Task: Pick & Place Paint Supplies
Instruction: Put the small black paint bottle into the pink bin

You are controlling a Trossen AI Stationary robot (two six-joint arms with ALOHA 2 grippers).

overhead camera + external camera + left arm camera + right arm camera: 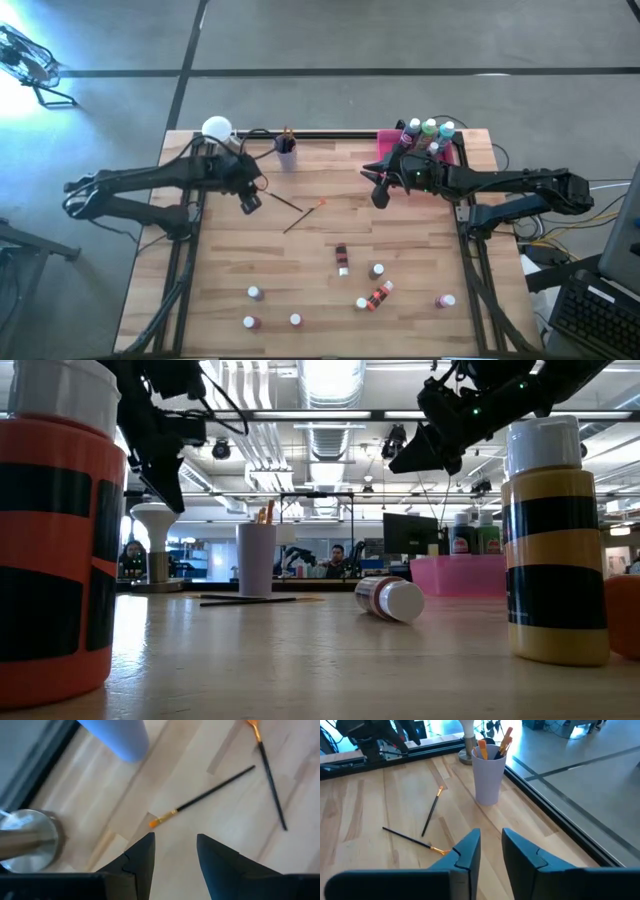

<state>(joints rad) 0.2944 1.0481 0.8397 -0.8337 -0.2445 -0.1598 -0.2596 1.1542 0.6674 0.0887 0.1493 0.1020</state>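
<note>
Now: left tool (174,852) part open, empty, above two brushes (297,207) near the desk's (420,260) back edge. Right tool (490,847) narrowly open, empty, beside the tray (384,146). Bottles (343,258) scattered near the front edge. Risk: thin brush could slip the fingers, flat on wood.

Matt wood table (320,280), glossy plastic bottles (555,540), smooth cup (487,775)
</note>
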